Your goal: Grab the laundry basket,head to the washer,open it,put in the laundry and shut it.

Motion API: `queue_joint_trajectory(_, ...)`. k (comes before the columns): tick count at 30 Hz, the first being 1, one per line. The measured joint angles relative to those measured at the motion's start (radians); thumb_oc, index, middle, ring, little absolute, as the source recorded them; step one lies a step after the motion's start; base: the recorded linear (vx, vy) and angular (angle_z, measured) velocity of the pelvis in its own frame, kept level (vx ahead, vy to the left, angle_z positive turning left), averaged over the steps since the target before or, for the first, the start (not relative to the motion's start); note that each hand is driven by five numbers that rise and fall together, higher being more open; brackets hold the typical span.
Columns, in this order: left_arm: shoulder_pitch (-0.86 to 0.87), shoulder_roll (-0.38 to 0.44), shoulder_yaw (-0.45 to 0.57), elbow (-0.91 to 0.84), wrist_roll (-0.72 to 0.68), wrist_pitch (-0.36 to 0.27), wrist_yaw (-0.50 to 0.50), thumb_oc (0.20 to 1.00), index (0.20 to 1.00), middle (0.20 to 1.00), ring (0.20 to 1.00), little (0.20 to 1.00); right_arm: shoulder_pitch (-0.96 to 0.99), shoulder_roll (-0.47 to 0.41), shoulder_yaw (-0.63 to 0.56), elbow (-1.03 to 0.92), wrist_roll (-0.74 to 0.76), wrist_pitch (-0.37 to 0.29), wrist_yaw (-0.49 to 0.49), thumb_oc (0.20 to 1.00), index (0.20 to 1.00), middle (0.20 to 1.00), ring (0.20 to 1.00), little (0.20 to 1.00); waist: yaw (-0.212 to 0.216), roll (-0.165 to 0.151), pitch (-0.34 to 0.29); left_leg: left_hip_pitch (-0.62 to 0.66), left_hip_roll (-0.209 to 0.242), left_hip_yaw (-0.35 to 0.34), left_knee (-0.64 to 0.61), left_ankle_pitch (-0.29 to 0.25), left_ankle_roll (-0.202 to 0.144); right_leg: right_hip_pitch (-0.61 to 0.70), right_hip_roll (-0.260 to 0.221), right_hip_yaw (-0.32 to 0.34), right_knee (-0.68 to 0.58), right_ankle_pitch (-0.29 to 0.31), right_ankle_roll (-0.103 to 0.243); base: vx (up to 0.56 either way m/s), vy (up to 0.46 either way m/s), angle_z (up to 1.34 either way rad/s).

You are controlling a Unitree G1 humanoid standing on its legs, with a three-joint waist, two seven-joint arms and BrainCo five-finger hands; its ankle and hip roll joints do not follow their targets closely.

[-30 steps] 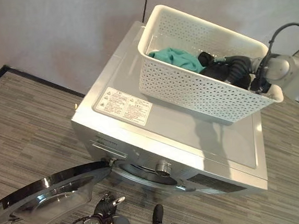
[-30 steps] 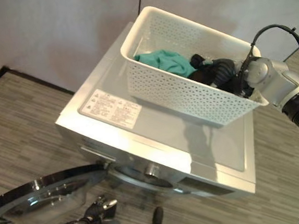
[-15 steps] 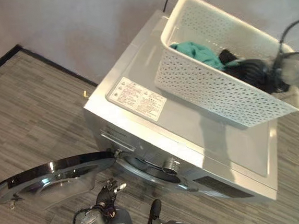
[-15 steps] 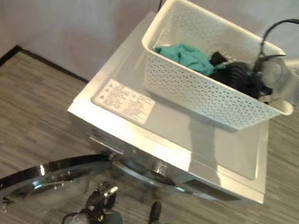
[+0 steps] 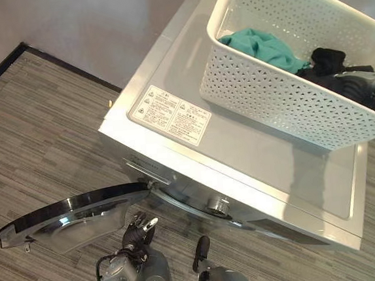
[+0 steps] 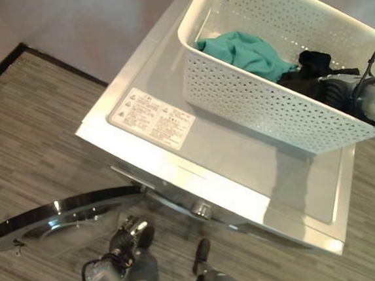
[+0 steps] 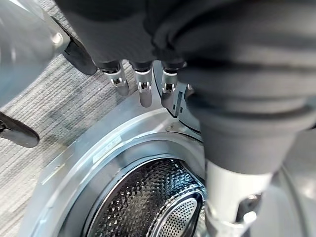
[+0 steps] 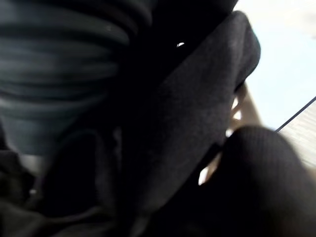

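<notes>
Atop washer (image 5: 261,154): white perforated basket (image 5: 289,99), teal cloth (image 5: 261,45), black garment (image 5: 328,62).

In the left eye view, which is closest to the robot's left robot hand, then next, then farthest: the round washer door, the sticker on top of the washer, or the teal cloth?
1. Washer door, swung open just beside the left robot hand, low down.
2. Sticker, on the washer top's near left part.
3. Teal cloth, up inside the white basket.
</notes>
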Motion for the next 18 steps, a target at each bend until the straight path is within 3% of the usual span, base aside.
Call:
queue_joint_trajectory(1, -0.002, 0.001, -0.009, -0.001, 0.0, 0.0, 0.0, 1.0, 1.0, 1.0, 1.0, 1.0, 0.003, 0.001, 0.006, -0.019, 0.019, 0.002, 0.01, 0.539, 0.539, 0.539, 0.539, 0.539, -0.003, 0.0, 0.0, 0.001, 0.0, 0.003, 0.0, 0.0, 0.0, -0.001, 0.0, 0.004, 0.0, 0.001, 0.0, -0.01, -0.008, -0.19)
queue_joint_trajectory(2, -0.001, 0.004, -0.015, -0.005, 0.0, -0.001, -0.001, 1.0, 1.0, 1.0, 1.0, 1.0, 0.004, -0.001, 0.011, -0.035, 0.045, 0.01, 0.015, 0.228, 0.228, 0.228, 0.228, 0.228, -0.008, 0.0, 0.0, 0.002, 0.001, 0.005, -0.001, 0.0, 0.0, 0.0, -0.001, 0.005, 0.0, 0.001, 0.0, -0.02, -0.002, -0.06)
queue_joint_trajectory(6, -0.001, 0.001, -0.018, -0.008, 0.0, -0.001, -0.006, 1.0, 1.0, 1.0, 1.0, 1.0, -0.023, -0.03, 0.027, -0.113, 0.131, 0.027, 0.037, 0.2, 0.2, 0.2, 0.2, 0.2, -0.025, -0.002, -0.001, 0.009, 0.002, 0.011, -0.002, 0.0, 0.0, 0.001, 0.0, 0.01, 0.0, 0.003, 0.0, -0.01, 0.0, -0.05)
queue_joint_trajectory(11, -0.007, 0.0, -0.017, -0.008, 0.001, -0.002, -0.027, 1.0, 1.0, 1.0, 1.0, 1.0, -0.018, -0.022, 0.003, -0.097, 0.25, -0.009, 0.053, 0.2, 0.2, 0.2, 0.2, 0.2, -0.031, -0.004, -0.002, 0.037, 0.006, 0.031, -0.018, 0.001, 0.0, 0.012, 0.0, 0.03, 0.0, 0.004, 0.0, 0.0, 0.0, -0.1)
queue_joint_trajectory(14, -0.01, 0.001, -0.006, -0.006, 0.008, -0.006, -0.027, 1.0, 1.0, 1.0, 1.0, 1.0, 0.038, 0.042, -0.154, -0.007, 0.276, -0.051, 0.008, 0.2, 0.2, 0.2, 0.2, 0.2, -0.045, -0.002, -0.003, 0.049, 0.005, 0.031, -0.02, 0.001, 0.0, 0.023, -0.001, 0.03, 0.0, 0.005, -0.001, 0.0, 0.0, 0.0)
queue_joint_trajectory(17, -0.019, 0.002, 0.006, 0.005, 0.009, -0.01, -0.027, 1.0, 1.0, 1.0, 1.0, 1.0, 0.098, 0.049, -0.29, 0.028, 0.296, -0.07, -0.064, 0.2, 0.2, 0.2, 0.2, 0.2, -0.049, 0.011, -0.009, 0.055, 0.005, 0.032, -0.02, 0.001, 0.001, 0.03, -0.002, 0.031, 0.0, 0.005, -0.001, 0.06, -0.011, 0.0)
queue_joint_trajectory(18, -0.019, 0.001, 0.012, 0.006, 0.016, -0.01, -0.028, 1.0, 1.0, 1.0, 1.0, 1.0, 0.116, 0.056, -0.406, 0.061, 0.298, -0.071, -0.103, 0.2, 0.2, 0.2, 0.2, 0.2, -0.048, 0.024, -0.015, 0.068, 0.003, 0.029, -0.024, 0.002, 0.002, 0.041, -0.003, 0.03, 0.0, 0.005, -0.001, 0.08, -0.008, 0.06)
